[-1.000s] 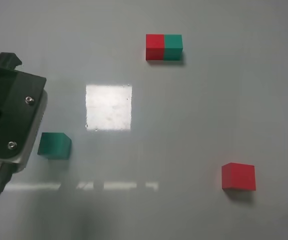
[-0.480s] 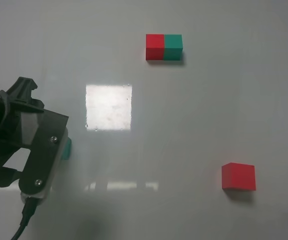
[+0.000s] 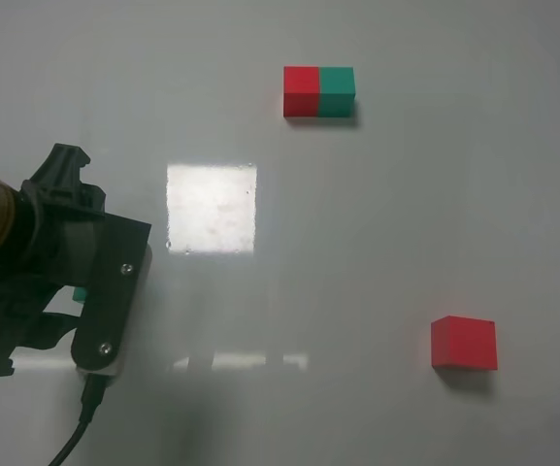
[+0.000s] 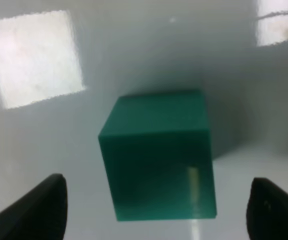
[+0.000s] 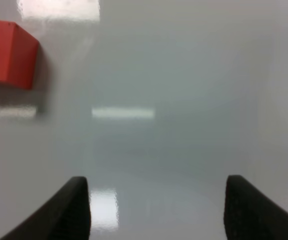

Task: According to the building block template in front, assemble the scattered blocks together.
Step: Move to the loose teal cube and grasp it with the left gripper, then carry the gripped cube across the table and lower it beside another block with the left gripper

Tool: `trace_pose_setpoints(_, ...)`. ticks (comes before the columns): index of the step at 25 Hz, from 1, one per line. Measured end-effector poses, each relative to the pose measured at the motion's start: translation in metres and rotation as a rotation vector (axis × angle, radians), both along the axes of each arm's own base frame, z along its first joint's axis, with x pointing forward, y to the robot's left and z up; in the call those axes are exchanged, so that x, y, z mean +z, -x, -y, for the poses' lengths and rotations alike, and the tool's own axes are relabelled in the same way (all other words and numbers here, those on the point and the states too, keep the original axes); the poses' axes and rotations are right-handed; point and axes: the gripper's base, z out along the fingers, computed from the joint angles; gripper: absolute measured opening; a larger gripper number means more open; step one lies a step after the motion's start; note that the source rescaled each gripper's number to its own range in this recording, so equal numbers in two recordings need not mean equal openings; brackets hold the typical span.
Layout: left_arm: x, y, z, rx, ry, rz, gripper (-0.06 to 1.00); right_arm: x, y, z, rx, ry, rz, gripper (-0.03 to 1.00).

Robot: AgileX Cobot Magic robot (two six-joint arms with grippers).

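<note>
I am at the pick-up step: my left end effector [image 4: 158, 205], spread wide, hangs over the teal-green cube [image 4: 156, 155] at 8 o'clock on the surface [image 3: 377, 243]; next I should lower and pinch it.

Between the jaws of the left tool [image 4: 156, 214], on the worktop [image 3: 377, 243]: teal-green matte cube [image 4: 156, 155]. Well off rightward: red matte cube [image 3: 464, 342]. Farther ahead and rightward: joined red-and-green block bar [image 3: 318, 91].

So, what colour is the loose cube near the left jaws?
Teal-green. The cube shows best in the left wrist view.
</note>
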Motion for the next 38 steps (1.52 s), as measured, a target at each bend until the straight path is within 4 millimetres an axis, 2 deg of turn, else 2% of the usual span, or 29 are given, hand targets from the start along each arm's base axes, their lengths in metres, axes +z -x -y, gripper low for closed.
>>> trace_pose_setpoints(10,-0.020,-0.012,0.014,0.022,-0.011,-0.036,0.97,0.000,0.000,0.000,0.000,0.000,0.000,0.43)
trace_pose_setpoints(12,-0.023,-0.013,0.014,0.025,-0.015,-0.042,0.91,0.000,0.000,0.000,0.000,0.000,0.000,0.43)
trace_pose_setpoints(13,-0.024,-0.014,0.015,0.026,-0.017,-0.044,0.81,0.000,0.000,0.000,0.000,0.000,0.000,0.43)
trace_pose_setpoints(14,-0.025,-0.014,0.015,0.026,-0.020,-0.048,0.64,0.000,0.000,0.000,0.000,0.000,0.000,0.43)
trace_pose_setpoints(15,-0.025,-0.014,0.015,0.026,-0.019,-0.048,0.41,0.000,0.000,0.000,0.000,0.000,0.000,0.43)
trace_pose_setpoints(16,-0.025,-0.014,0.015,0.028,-0.015,-0.048,0.01,0.000,0.000,0.000,0.000,0.000,0.000,0.43)
trace_pose_setpoints(23,-0.019,-0.016,0.016,0.041,-0.016,-0.039,0.00,0.000,0.000,0.000,0.000,0.000,0.000,0.48)
trace_pose_setpoints(27,0.014,-0.017,0.022,0.055,0.063,0.005,0.00,0.000,0.000,0.000,0.000,0.000,0.000,0.49)
trace_pose_setpoints(30,0.049,-0.014,0.034,0.014,0.149,0.055,0.00,0.000,0.000,0.000,0.000,0.000,0.000,0.49)
trace_pose_setpoints(32,0.061,-0.014,0.042,0.009,0.161,0.065,0.00,0.000,0.000,0.000,0.000,0.000,0.000,0.49)
trace_pose_setpoints(35,0.065,-0.025,0.059,0.027,0.145,0.050,0.00,0.000,0.000,0.000,0.000,0.000,0.000,0.49)
trace_pose_setpoints(38,0.061,-0.043,0.087,0.020,0.129,0.043,0.00,0.000,0.000,0.000,0.000,0.000,0.000,0.49)
